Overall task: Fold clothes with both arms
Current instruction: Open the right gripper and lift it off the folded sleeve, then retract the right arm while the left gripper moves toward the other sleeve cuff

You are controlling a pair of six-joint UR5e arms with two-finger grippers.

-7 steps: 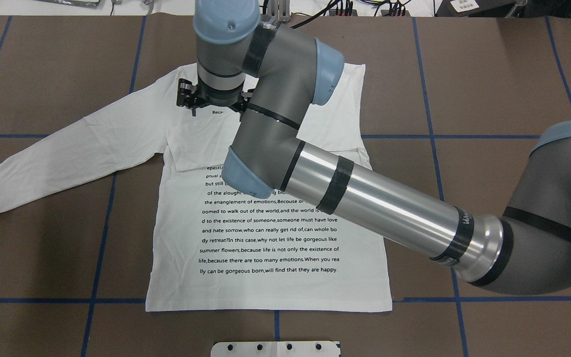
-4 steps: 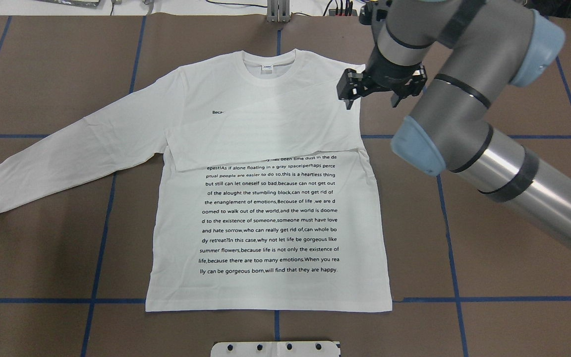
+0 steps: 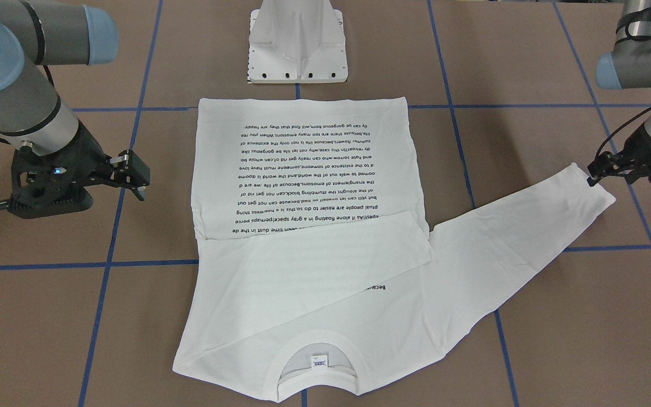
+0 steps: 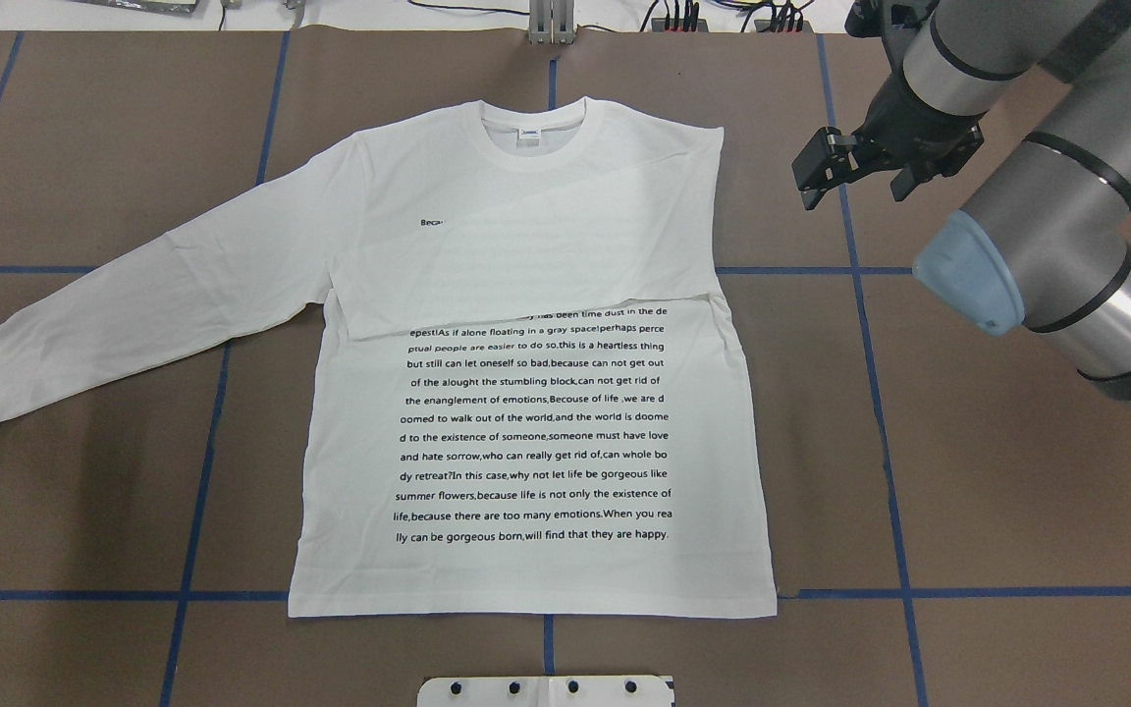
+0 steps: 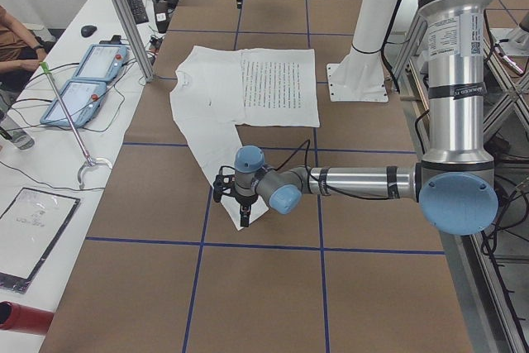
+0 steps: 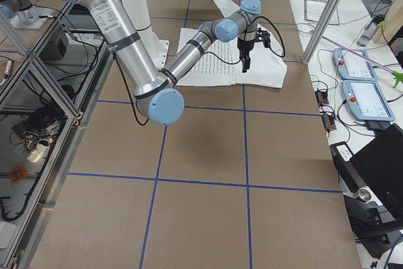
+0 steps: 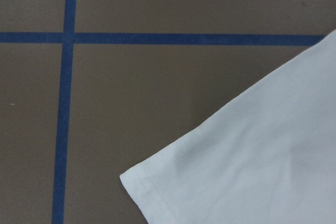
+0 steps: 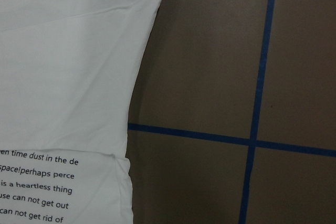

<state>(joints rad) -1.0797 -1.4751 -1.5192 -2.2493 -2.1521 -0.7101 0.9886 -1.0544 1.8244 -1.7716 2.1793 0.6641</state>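
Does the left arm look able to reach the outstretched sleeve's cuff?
Probably yes: the left gripper hangs right by the cuff, nothing lies on that sleeve, and the right gripper is well clear across the table.

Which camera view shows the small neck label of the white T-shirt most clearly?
The exterior front-facing view: the collar lies nearest that camera, so the small neck label inside the white long-sleeved cotton T-shirt appears largest. The overhead view shows the label smaller. In both side views it is too small to tell; wrist views miss it.
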